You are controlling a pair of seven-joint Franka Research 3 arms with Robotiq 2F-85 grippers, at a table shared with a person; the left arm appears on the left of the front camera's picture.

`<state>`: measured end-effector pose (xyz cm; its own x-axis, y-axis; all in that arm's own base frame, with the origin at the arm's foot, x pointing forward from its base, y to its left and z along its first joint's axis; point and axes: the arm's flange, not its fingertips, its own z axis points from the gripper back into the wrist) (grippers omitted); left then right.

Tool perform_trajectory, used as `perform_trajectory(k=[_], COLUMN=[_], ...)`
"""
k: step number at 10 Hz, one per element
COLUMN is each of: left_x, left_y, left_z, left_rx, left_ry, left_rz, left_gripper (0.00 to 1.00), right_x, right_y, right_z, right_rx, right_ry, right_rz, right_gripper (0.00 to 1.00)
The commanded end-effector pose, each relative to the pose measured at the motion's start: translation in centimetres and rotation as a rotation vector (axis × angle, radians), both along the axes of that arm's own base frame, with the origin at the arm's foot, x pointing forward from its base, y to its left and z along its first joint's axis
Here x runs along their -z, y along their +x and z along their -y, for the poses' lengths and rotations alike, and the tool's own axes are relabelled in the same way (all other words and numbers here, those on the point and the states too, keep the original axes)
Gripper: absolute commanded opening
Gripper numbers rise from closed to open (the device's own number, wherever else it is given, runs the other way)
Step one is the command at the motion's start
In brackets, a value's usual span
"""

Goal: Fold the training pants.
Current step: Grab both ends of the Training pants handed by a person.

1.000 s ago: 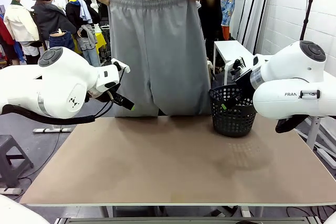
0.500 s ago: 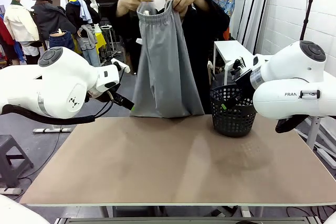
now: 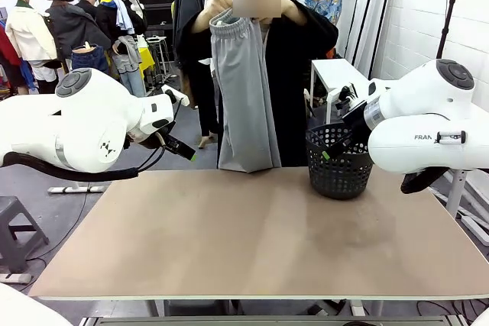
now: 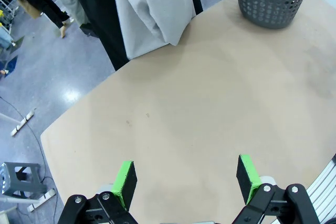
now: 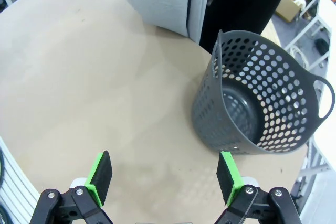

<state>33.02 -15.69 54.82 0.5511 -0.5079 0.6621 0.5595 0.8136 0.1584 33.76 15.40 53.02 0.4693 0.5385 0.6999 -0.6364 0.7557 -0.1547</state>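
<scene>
The left gripper is released, its green pads standing wide apart with nothing between them. It hovers above the bare table, out toward 9 o'clock from the table's middle, fingers aimed down and across the board. Its white arm comes in low from that side, elbow bulging toward me.

The right gripper is just as slack, jaws spread and holding nothing. It hangs over the 3 o'clock side and looks down on the basket. That arm is folded in close, its forearm lying level.

The basket is black plastic, full of round holes, and stands upright on the table at about 2 o'clock, just beside the right gripper's fingers. From above I see straight down to its bare floor.

The training pants are off the table, at 12 o'clock, held up by the person standing at the far edge. The waistband is bunched up at chest height, and the grey cloth hangs straight down as a narrow strip, apparently doubled along its length. So the long axis runs vertical, waist up and leg ends down, the lower end reaching about the level of the table's far edge, just to the 9 o'clock side of the basket and well apart from both grippers.
</scene>
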Motion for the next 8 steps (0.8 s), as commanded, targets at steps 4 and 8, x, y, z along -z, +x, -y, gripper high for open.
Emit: perform_trajectory(k=[4, 8], left_x=[0.05, 0.05], left_y=[0.03, 0.03], left_z=[0.0, 0.0], left_rx=[0.0, 0.0], left_ry=[0.0, 0.0], left_rz=[-0.001, -0.001], left_gripper=[1.0, 1.0], right_x=[-0.02, -0.02], right_y=[0.02, 0.02], right_z=[0.06, 0.06], right_rx=[0.002, 0.002], right_ry=[0.0, 0.0], right_rz=[0.001, 0.001], right_gripper=[1.0, 1.0])
